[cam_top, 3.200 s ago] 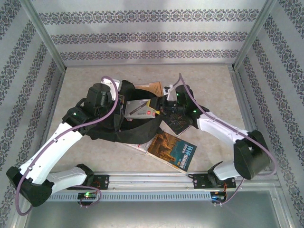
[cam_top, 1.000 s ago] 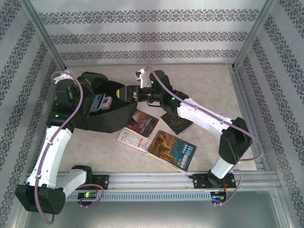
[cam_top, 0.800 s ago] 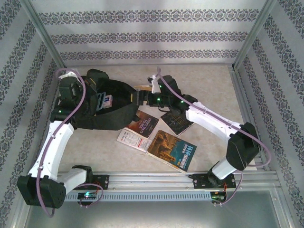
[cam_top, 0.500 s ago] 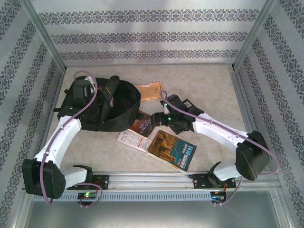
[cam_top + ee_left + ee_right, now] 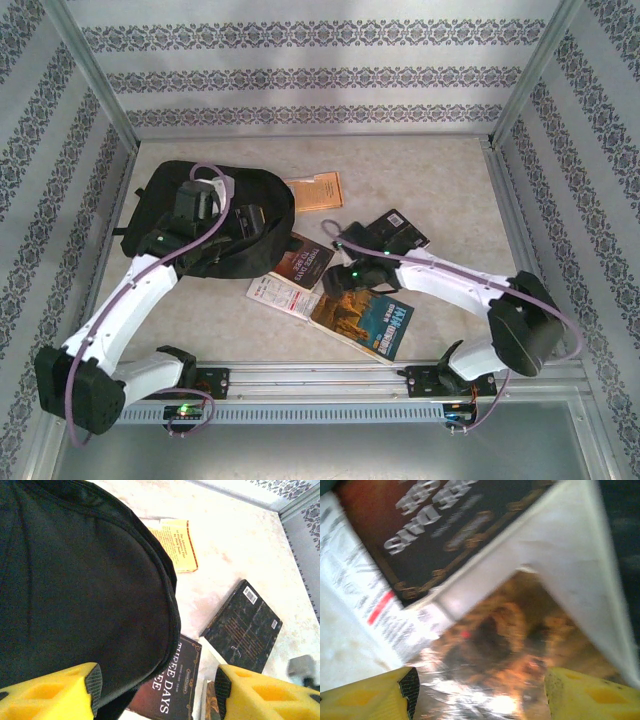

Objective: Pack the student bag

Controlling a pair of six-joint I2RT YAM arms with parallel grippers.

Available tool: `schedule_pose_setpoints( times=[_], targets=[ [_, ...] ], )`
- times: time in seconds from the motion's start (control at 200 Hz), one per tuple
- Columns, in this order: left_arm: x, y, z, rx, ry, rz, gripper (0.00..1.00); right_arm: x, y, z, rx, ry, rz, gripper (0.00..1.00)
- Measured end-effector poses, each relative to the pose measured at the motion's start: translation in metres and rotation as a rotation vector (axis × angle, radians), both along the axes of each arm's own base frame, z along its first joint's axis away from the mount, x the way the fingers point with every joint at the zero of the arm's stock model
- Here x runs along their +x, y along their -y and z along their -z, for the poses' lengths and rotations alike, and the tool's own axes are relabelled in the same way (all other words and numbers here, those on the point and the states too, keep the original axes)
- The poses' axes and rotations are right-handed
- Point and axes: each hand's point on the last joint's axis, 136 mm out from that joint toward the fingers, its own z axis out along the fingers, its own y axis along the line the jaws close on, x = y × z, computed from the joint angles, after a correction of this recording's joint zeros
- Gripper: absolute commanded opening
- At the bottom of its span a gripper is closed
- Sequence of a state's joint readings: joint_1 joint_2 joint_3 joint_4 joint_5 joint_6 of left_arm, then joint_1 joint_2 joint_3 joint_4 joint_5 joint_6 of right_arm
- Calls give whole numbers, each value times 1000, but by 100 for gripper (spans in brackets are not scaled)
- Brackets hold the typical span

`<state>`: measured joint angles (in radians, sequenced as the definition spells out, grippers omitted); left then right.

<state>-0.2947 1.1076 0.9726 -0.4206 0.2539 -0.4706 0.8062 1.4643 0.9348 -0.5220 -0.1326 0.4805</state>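
Observation:
The student bag (image 5: 262, 190) is a black backpack lying slumped at the left middle of the table. My left gripper (image 5: 248, 224) hovers over its right edge, open, with nothing between the fingers. In the left wrist view the bag (image 5: 75, 580) runs under the left gripper (image 5: 155, 695), and a dark "Three Days" book (image 5: 175, 680) pokes out from beneath it. My right gripper (image 5: 347, 277) hangs open just above an orange-covered book (image 5: 368, 318). In the right wrist view that glossy cover (image 5: 495, 645) lies blurred beneath the open right gripper (image 5: 480, 695).
A tan book (image 5: 316, 190) lies behind the bag and a black book (image 5: 402, 230) at centre right. A white book (image 5: 274, 292) lies under the "Three Days" book (image 5: 306, 258). Metal posts and patterned walls close in the table on three sides.
The left gripper has opened and let go of the bag, which has settled flat. The right arm has pulled back from the bag down to the orange-covered book, its jaws opening wider.

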Motion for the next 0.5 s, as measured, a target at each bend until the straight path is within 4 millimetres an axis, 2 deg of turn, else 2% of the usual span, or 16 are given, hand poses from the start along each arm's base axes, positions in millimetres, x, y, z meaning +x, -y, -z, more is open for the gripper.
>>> schedule_pose_setpoints(
  times=[0.1, 0.205, 0.355, 0.5],
  targets=[
    [-13, -6, -7, -15, 12, -21, 62, -20, -31, 0, -6, -4, -145, 63],
    [-30, -8, 5, -54, -33, -48, 62, -50, -53, 8, -33, -23, -284, 61],
    [-57, -9, 55, -71, -189, -77, 63, -91, -62, 16, -63, -59, -428, 53],
    [-86, -8, 102, -74, -322, -86, 63, -106, -64, 19, -76, -77, -477, 47]
  ],
)
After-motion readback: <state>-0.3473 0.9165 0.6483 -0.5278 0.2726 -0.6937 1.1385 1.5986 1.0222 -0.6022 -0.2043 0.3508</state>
